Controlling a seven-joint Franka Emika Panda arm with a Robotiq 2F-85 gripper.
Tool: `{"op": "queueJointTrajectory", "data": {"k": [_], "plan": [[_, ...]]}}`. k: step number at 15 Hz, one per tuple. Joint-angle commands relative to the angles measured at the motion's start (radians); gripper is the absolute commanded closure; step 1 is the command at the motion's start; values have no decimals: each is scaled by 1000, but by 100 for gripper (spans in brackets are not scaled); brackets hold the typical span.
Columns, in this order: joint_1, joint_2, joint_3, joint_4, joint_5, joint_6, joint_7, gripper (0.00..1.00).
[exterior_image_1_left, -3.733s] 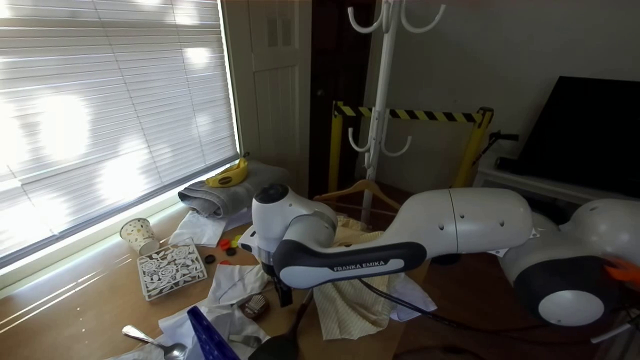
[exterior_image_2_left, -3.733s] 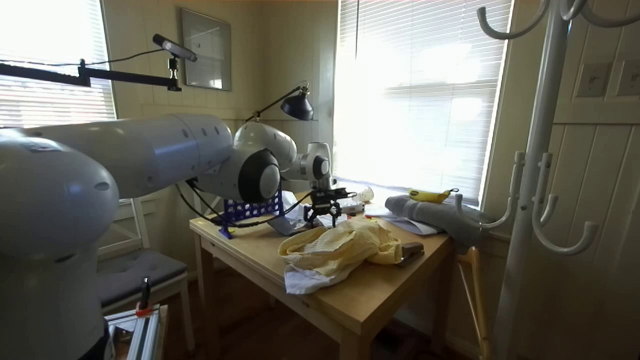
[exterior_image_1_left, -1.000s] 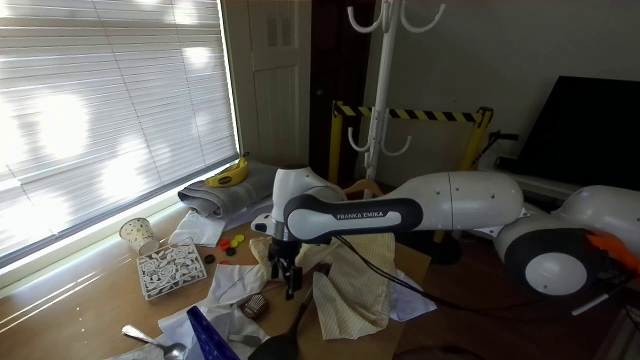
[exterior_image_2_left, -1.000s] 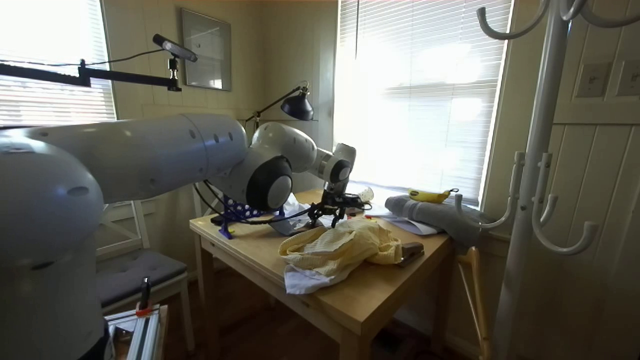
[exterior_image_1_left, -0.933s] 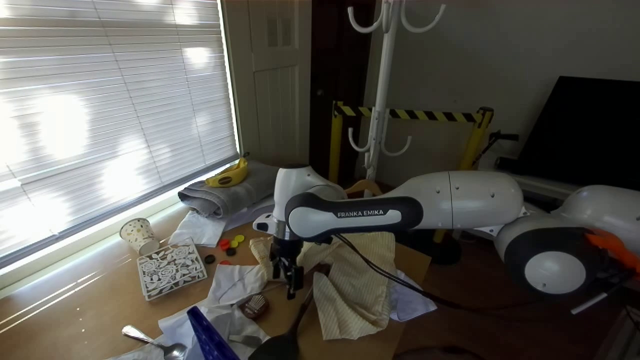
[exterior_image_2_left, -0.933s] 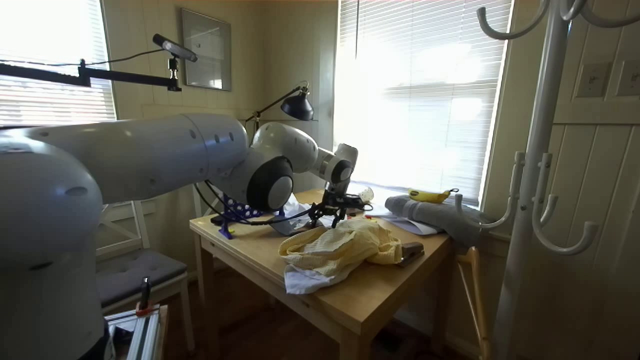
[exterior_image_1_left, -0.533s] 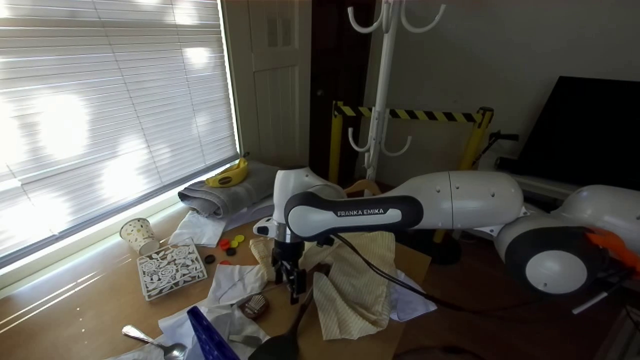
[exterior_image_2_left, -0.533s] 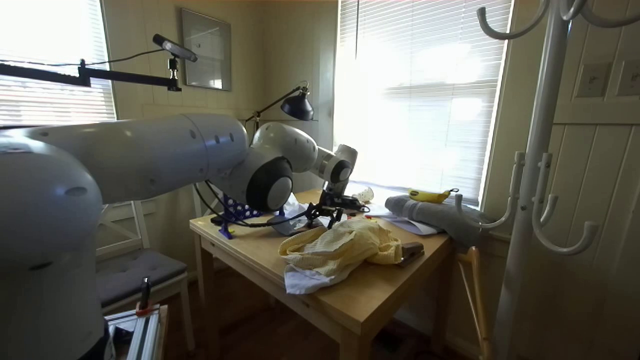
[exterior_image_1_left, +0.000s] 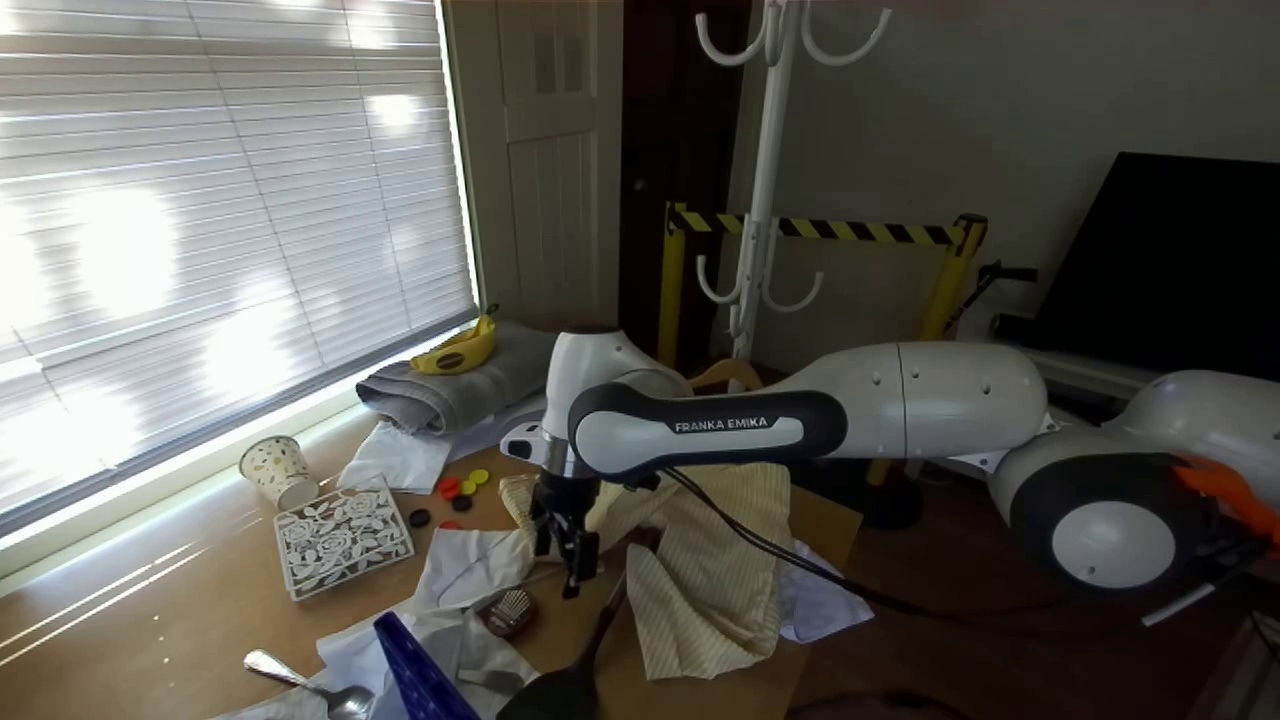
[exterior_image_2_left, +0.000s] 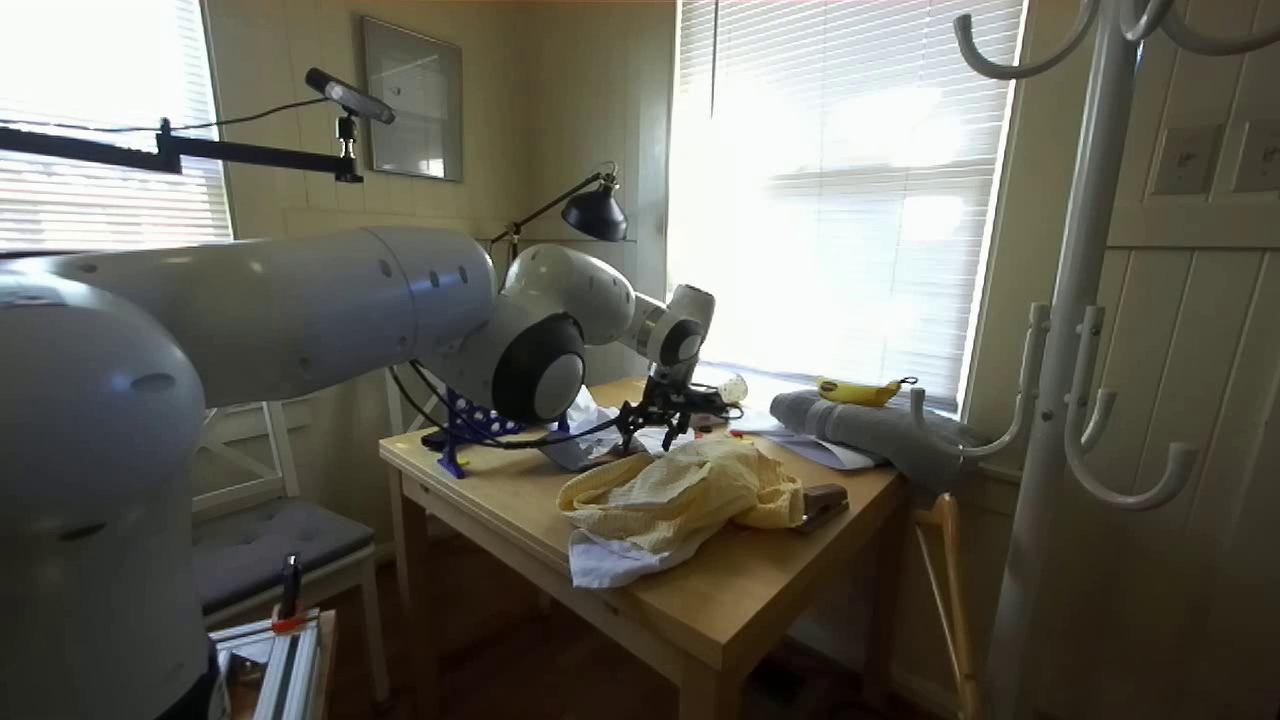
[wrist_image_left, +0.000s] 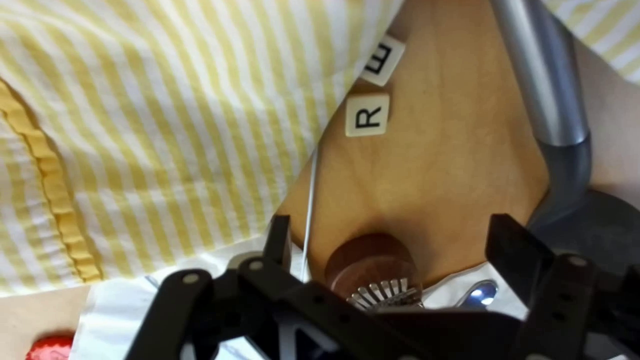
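Note:
My gripper (wrist_image_left: 389, 225) is open and empty, fingers spread wide in the wrist view. It also shows in both exterior views (exterior_image_1_left: 558, 568) (exterior_image_2_left: 646, 445), above the table beside a yellow-and-white striped cloth. A small round brown instrument with metal tines (wrist_image_left: 372, 262) lies below and between the fingers, partly hidden by the gripper body; it also shows in an exterior view (exterior_image_1_left: 507, 612). The striped cloth (wrist_image_left: 190, 125) is crumpled to the left in the wrist view. A dark spatula with a metal handle (wrist_image_left: 545, 75) lies at the right. No contact with anything shows.
Letter tiles R (wrist_image_left: 367, 115) and E (wrist_image_left: 382, 61) lie by the cloth edge. A thin metal rod (wrist_image_left: 311, 205) runs near the left finger. A blue grid stand (exterior_image_1_left: 420, 670), spoon (exterior_image_1_left: 300, 675), white lattice trivet (exterior_image_1_left: 345, 540), paper cup (exterior_image_1_left: 278, 470) and grey towel (exterior_image_2_left: 850, 425) stand around.
Since the oldest frames, my gripper has risen slightly and the wrist has tilted. In the last half second the gripper rises slightly. The objects have not moved.

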Motion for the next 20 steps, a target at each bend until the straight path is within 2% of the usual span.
{"op": "queueJointTrajectory", "data": {"k": [1, 8, 14, 20], "plan": [[1, -3, -7, -3, 7, 0, -1, 0], [5, 22, 10, 10, 31, 78, 59, 0], [16, 35, 11, 18, 32, 22, 103, 0], [10, 54, 24, 26, 48, 54, 125, 0]]}}
